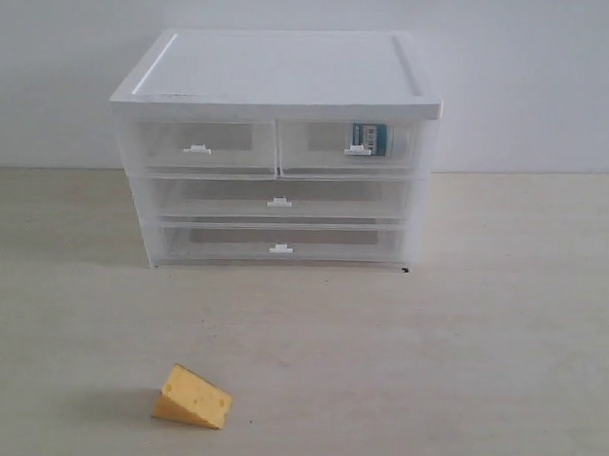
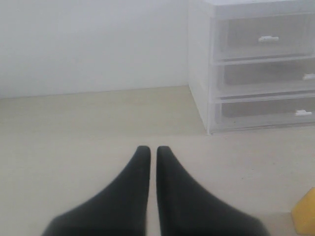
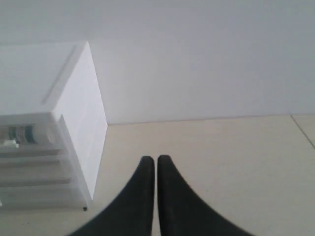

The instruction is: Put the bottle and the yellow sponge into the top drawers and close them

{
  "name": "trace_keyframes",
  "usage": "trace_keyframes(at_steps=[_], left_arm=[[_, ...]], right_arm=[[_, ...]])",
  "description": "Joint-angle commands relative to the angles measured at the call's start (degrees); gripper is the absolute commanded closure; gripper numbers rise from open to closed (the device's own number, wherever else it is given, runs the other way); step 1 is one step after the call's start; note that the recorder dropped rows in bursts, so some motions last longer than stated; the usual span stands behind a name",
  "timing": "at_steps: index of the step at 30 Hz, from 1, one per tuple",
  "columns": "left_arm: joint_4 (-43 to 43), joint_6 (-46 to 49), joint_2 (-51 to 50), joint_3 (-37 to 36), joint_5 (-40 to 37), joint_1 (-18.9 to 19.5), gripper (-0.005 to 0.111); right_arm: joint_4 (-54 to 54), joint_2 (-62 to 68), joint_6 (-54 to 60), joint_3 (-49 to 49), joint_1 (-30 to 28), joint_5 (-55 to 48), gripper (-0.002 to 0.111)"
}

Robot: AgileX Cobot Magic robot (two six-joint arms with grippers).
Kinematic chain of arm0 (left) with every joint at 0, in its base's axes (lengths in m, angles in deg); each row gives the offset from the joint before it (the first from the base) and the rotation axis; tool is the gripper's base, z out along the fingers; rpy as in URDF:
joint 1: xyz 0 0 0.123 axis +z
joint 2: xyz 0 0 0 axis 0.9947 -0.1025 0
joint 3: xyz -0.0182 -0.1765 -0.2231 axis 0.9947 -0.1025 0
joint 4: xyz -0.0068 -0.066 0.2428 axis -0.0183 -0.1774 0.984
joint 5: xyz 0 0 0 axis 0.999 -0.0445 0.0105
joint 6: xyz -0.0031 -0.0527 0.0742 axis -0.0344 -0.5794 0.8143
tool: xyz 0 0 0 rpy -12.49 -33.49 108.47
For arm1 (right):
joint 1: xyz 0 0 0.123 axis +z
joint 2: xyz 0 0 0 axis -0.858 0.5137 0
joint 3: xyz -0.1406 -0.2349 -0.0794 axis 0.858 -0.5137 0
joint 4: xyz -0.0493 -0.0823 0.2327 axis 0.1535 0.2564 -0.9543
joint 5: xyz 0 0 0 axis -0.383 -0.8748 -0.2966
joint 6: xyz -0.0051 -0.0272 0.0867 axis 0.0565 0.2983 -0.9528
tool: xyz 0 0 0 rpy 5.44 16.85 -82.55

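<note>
The yellow sponge (image 1: 193,397) lies on the table near the front left, well ahead of the cabinet (image 1: 280,67); its edge shows in the left wrist view (image 2: 305,214). The bottle (image 1: 373,138) lies inside the right top drawer (image 1: 347,149), which is pushed in; its label shows through the front (image 3: 22,132). The left top drawer (image 1: 199,148) is also pushed in and holds nothing. My left gripper (image 2: 153,150) is shut and empty over bare table, left of the cabinet. My right gripper (image 3: 155,160) is shut and empty, right of the cabinet. Neither arm shows in the exterior view.
Two full-width drawers (image 1: 279,201) sit pushed in below the top pair. A pale wall (image 1: 530,76) stands right behind the cabinet. A beige table (image 1: 481,334) spreads in front and to both sides.
</note>
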Motion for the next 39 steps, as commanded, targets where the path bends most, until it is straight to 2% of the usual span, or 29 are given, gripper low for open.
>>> trace_keyframes(at_steps=[1, 12, 20, 27, 35, 39], left_arm=[[-0.04, -0.19, 0.18, -0.16, 0.4, 0.14, 0.103], [-0.04, -0.19, 0.18, -0.16, 0.4, 0.14, 0.103], [-0.04, -0.19, 0.18, -0.16, 0.4, 0.14, 0.103], [-0.04, -0.19, 0.18, -0.16, 0.4, 0.14, 0.103], [-0.04, -0.19, 0.18, -0.16, 0.4, 0.14, 0.103], [-0.04, -0.19, 0.18, -0.16, 0.4, 0.14, 0.103]], right_arm=[[0.02, -11.11, -1.4, -2.25, -0.22, -1.06, 0.108], [-0.13, -41.59, -1.8, -9.9, -0.22, -3.53, 0.108], [-0.94, -42.54, -3.21, -13.07, -0.22, -9.51, 0.108], [-4.83, -42.54, -3.4, -21.86, -0.22, -3.32, 0.108], [-8.46, -42.54, -3.4, -37.44, -0.22, 15.43, 0.108], [-7.82, -42.54, -2.75, -39.83, -0.22, 20.39, 0.108]])
